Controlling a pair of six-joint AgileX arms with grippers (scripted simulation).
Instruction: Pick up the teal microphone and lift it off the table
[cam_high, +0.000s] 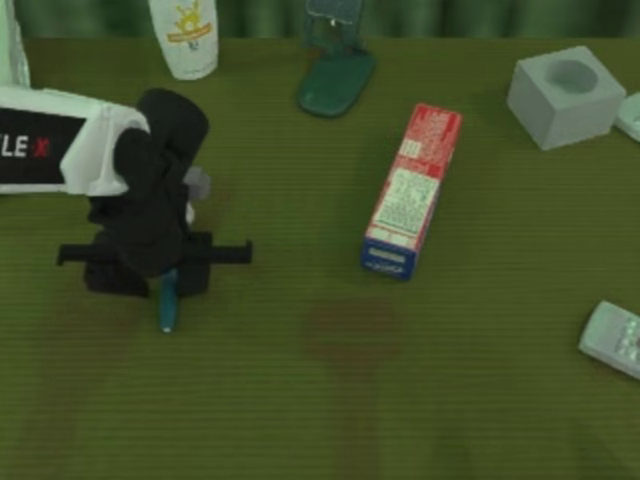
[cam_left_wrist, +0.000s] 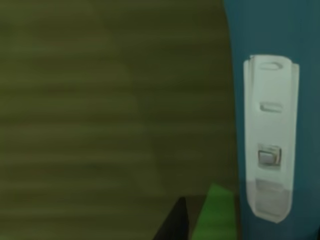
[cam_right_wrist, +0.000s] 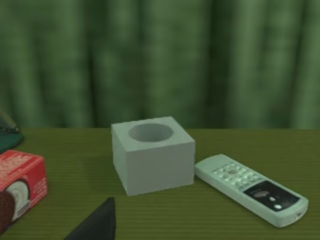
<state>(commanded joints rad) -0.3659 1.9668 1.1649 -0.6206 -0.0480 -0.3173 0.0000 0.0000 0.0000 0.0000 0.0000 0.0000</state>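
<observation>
The left pincer (cam_high: 168, 282) hung over the left part of the table (cam_high: 300, 420), directly above the teal microphone (cam_high: 167, 303), of which only the narrow tail end and part of the grey head showed from under it. In the left wrist view the teal handle with its white switch patch stood very close to the camera, but I could not tell if the fingers were closed on it or if it had left the cloth.

I judged the microphone to be light, stiff and smooth, so perhaps slippery; the middle of the handle seemed the best place to hold it.

Farther away lay a red box (cam_high: 410, 190) with small print I could not read. Beyond it stood a dark green stand (cam_high: 335, 80) and a white bottle (cam_high: 184, 38) with a yellow figure. On the left arm I read only "LE X". The right arm was parked near a grey block (cam_right_wrist: 152, 155) and a remote (cam_right_wrist: 250, 187).
</observation>
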